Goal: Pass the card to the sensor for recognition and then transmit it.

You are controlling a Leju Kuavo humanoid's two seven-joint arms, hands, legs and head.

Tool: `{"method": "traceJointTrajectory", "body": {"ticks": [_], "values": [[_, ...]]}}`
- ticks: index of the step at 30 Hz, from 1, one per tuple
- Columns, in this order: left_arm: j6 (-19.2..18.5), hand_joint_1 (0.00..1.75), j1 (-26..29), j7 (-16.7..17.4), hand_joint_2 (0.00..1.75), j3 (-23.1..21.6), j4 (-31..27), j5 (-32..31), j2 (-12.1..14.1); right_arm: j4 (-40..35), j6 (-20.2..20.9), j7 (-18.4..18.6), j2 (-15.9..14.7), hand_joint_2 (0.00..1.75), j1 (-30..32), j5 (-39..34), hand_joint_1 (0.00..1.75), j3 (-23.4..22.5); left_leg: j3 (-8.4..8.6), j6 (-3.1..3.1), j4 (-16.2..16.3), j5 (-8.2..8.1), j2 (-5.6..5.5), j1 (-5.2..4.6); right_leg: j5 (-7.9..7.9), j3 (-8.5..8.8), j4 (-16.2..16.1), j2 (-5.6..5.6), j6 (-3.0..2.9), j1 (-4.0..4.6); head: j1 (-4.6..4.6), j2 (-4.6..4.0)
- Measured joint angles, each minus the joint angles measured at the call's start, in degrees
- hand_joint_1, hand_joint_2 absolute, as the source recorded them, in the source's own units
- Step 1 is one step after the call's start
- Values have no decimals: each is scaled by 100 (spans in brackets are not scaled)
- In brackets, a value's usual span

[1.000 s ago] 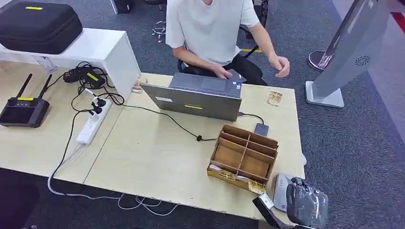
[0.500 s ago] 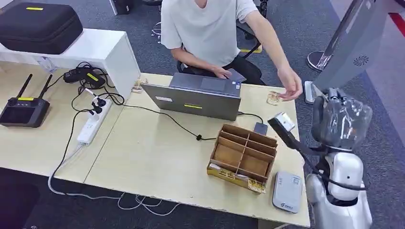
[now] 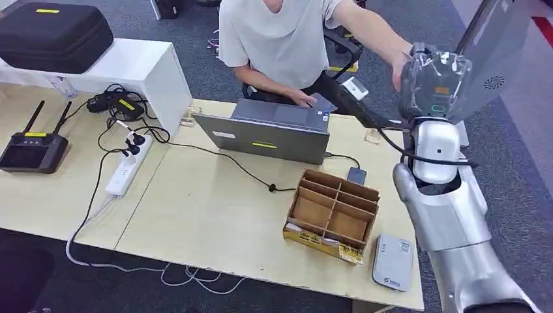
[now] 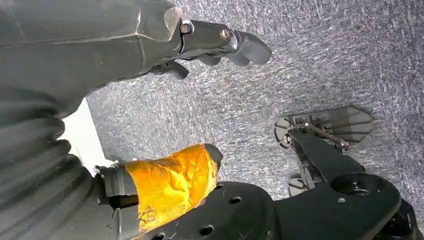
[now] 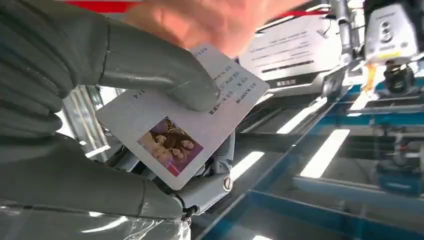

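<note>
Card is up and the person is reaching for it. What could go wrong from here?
1. The right hand pins the card mainly under its thumb; a badly timed release as the person's hand closes in could drop it.
2. The raised arm is near the person's arm, so contact is possible.
3. A dropped card might land on the laptop or floor.

— What is seen past the left hand (image 4: pixel 150 75)?
— Grey carpet (image 4: pixel 310 60) is seen beyond it; nothing is held, the dark fingers (image 4: pixel 240 42) are stretched out, and the thumb (image 4: pixel 172 182) is wrapped in orange tape.
</note>
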Motion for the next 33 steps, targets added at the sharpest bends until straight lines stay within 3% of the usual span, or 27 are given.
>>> {"method": "traceJointTrajectory", "body": {"ticks": [8,9,33], "values": [[-4,0,-5,-2,175,15,0,-4,4,895,-20,90,190,175,-370,0,175,436,-5,0,0,0,-4,0,0,-6,0,-3,0,0,0,2],[-4,0,-4,-2,175,22,0,-4,4,960,-22,75,208,175,-382,0,0,466,-8,0,0,0,-7,0,0,-7,0,-5,0,0,2,0],[105,0,-7,-92,175,96,0,-79,31,1114,-103,-78,267,175,-441,0,0,776,-11,0,1,1,-5,0,0,-13,0,-4,0,0,0,0]]}}
